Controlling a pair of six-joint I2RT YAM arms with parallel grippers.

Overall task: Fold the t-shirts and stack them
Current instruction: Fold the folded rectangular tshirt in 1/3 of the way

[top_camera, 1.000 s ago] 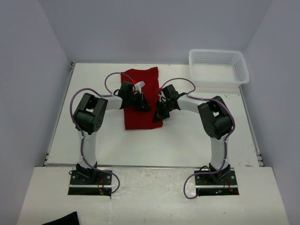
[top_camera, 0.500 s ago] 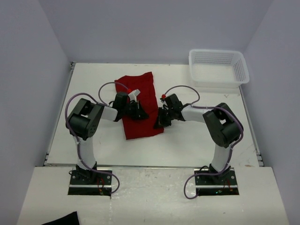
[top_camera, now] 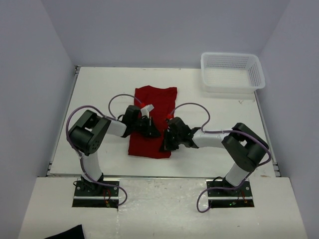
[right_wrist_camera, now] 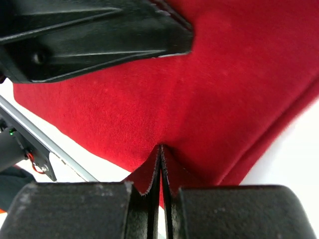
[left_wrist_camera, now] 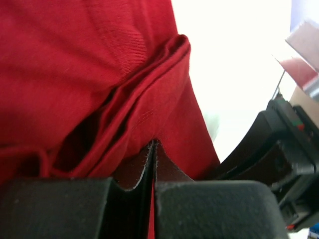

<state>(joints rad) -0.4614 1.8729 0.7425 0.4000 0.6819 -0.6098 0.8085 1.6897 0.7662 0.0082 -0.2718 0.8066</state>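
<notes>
A dark red t-shirt [top_camera: 154, 107] lies on the white table as a long folded strip, running from the table's far part toward the near edge. My left gripper [top_camera: 151, 131] is shut on its cloth just right of the middle of the strip's near part; the pinched fold [left_wrist_camera: 149, 119] shows between the jaws. My right gripper [top_camera: 167, 143] is shut on the t-shirt's right near edge, red cloth [right_wrist_camera: 209, 89] pinched at its tips. Both grippers sit low over the cloth, close together.
A white mesh basket [top_camera: 232, 72] stands at the table's far right corner. A black cloth scrap [top_camera: 67, 233] lies on the near platform at the bottom left. The arm bases [top_camera: 97, 189] are bolted at the near edge.
Both grippers have pulled the t-shirt toward the near edge. The strip has slid nearer and straightened, and both arms have drawn back.
</notes>
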